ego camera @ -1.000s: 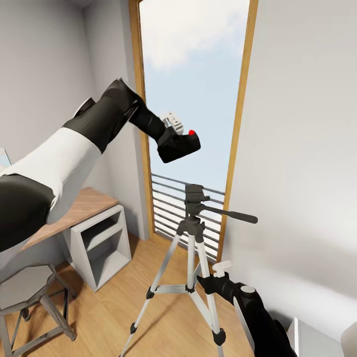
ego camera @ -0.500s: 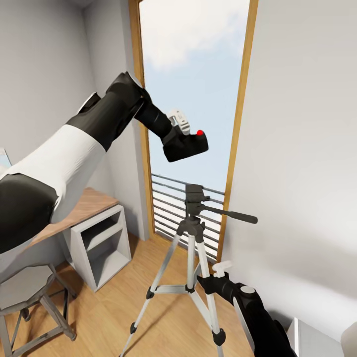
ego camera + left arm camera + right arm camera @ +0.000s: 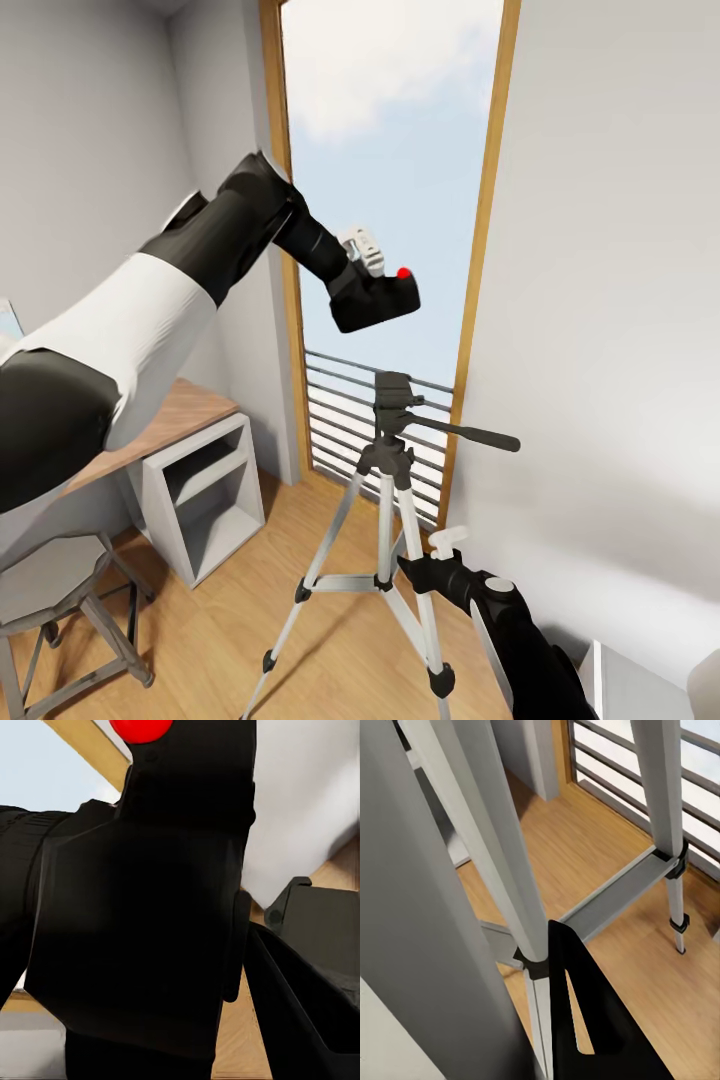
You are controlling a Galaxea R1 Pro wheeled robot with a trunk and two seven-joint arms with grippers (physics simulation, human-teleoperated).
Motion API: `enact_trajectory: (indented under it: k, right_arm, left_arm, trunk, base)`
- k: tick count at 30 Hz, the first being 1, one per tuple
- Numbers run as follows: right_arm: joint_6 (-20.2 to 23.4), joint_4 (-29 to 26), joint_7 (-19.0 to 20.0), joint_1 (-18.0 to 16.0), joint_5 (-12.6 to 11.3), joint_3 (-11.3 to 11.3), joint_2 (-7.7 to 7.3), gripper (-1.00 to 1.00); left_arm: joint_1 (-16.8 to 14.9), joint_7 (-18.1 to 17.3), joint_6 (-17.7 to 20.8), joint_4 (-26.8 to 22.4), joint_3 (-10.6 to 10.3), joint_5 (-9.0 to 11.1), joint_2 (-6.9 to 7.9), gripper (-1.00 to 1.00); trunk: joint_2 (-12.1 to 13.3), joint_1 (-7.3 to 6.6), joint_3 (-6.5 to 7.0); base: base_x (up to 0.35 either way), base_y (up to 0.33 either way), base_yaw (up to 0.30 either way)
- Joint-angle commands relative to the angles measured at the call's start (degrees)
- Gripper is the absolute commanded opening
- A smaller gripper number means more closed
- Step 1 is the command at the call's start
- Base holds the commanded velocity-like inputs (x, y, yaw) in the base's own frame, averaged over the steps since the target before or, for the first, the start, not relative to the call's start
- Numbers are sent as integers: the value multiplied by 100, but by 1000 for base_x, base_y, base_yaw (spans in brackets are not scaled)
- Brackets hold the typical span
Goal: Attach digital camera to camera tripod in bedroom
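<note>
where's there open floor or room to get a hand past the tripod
Bare plank floor lies between the stool and the camera tripod. Open air separates the tripod head from the digital camera above. It is crowded at the tripod's right leg, where the right gripper sits close.

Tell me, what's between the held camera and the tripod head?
Nothing solid: in the head view, the digital camera hangs above the camera tripod, with sky and balcony railing behind the gap.

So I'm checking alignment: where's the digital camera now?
Head view: the digital camera is in the left gripper, held above the camera tripod head, against the tall window.
</note>
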Motion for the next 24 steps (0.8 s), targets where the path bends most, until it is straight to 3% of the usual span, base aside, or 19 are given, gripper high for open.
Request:
enact_trajectory:
  k: [1, 9, 13, 15, 24]
  right_arm:
    - [-6, 68, 28, -1, 207, -11, 4, -100]
    - [-6, 74, 27, -1, 208, -9, 4, -100]
    - [-6, 74, 27, -1, 208, -8, 4, -100]
    - [-10, 75, 22, -1, 208, -10, 4, -100]
    - [-7, 75, 18, -1, 206, -11, 4, -100]
  left_arm:
    - [-7, -44, 32, 88, 3, -38, -11, -100]
    - [-7, -44, 65, 324, -2, -4, -29, -100]
    - [-7, -43, 73, 342, 6, -1, -150, -100]
    - [-7, -45, 83, 493, 3, -14, -311, -100]
    - [-7, -73, 108, 536, -10, -43, -356, -100]
  trunk:
    - [-7, 2, -11]
    - [-7, 2, -11]
    - [-7, 2, -11]
    - [-7, 2, -11]
    - [-7, 2, -11]
  base:
    - [0, 0, 0]
    - [0, 0, 0]
    - [0, 0, 0]
    - [0, 0, 0]
    - [0, 0, 0]
